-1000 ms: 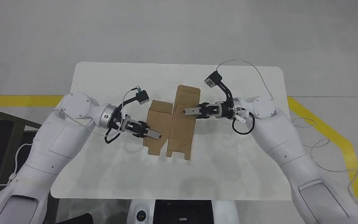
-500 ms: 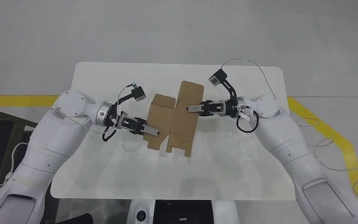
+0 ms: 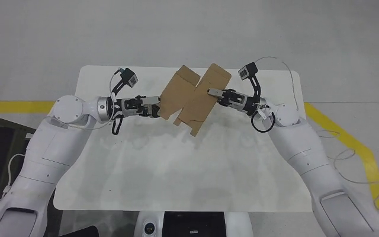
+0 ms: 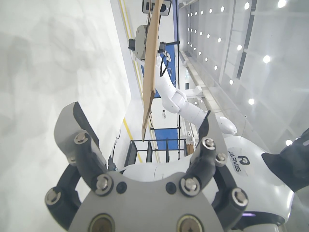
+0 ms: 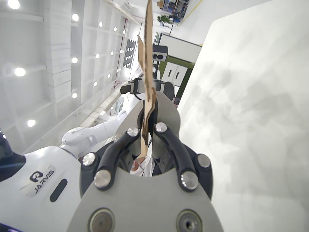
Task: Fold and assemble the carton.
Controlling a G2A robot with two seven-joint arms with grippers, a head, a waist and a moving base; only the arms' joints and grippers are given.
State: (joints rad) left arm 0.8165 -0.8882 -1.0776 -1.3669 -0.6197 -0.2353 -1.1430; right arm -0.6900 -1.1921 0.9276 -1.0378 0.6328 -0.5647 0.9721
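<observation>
Top view: we see a flattened brown carton (image 3: 195,98) held in the air above the far middle of the white worktop (image 3: 177,178), with its broad face turned upward. Its long axis runs on a slant, the nearer end toward the robot's left and the farther end toward its right. The right gripper (image 3: 211,92) pinches the carton from the right side, on its farther half. The left gripper (image 3: 157,109) sits just at the carton's left edge.

Left wrist view: we see the carton (image 4: 152,61) edge-on, a thin brown strip stretching lengthwise away from the left gripper (image 4: 143,113). This gripper's jaws are spread wide. The carton's nearest corner reaches into the gap between them and touches neither jaw. The worktop (image 4: 48,49) lies off to one side, apart from the carton.

Right wrist view: we see the right gripper (image 5: 150,114) pressed together on the carton (image 5: 148,73), the board's edge caught between its jaws. The carton runs straight away from it, edge-on, with a second layer splaying slightly off the first. The worktop (image 5: 241,97) is apart from the carton.
</observation>
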